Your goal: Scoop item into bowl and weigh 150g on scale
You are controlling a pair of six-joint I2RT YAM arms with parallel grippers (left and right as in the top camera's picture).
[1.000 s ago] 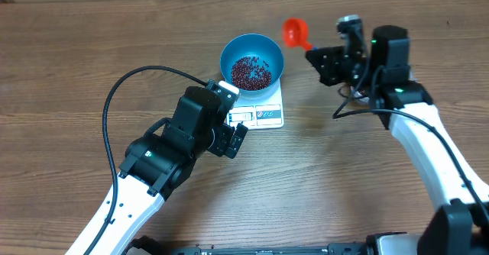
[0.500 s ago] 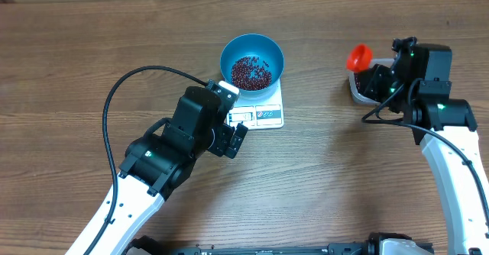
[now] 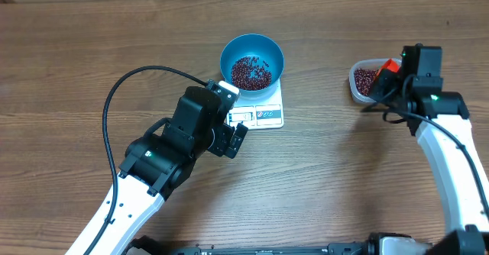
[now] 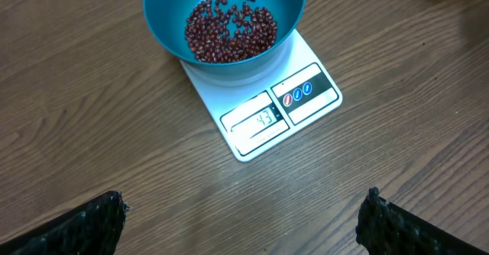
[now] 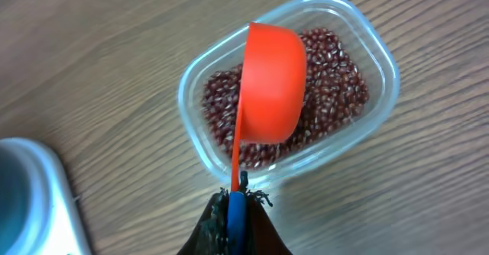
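Overhead view: the round bright blue bowl [image 3: 252, 44] sits on the small white rectangular digital scale [image 3: 263, 116], with a loose layer of dark red-maroon beans [image 3: 250, 72] in its bottom. The left gripper [image 3: 238, 139] hovers well above the scale's near edge, jaws spread wide and holding nothing. Well apart to the right, the right gripper [image 3: 388, 79] is clenched on the handle of an orange plastic scoop [image 3: 389, 66], which sits over a clear rounded-rectangular plastic tub [image 3: 352, 81] holding the bean supply. Left wrist view: this alone shows the display [image 4: 263, 120], which appears to read 43. By judgement the fill is far short of target and several more scoops are needed. The tub and scoop lie outside this frame. Right wrist view: this alone shows the scoop cup turned on its side above the tub's beans, with the thin handle pinched between closed fingers. Whether the cup touches the beans or carries any cannot be told. Only a corner of the scale is visible at the left edge. Hazards: the thin handle may pivot in the pinch under load, tipping beans onto the wooden table [image 3: 76, 56] during the crossing to the bowl. Digging may push the light tub sideways. The left gripper, well above the scale, could nudge it if lowered and falsify the reading. A full scoop late in the fill could overshoot.
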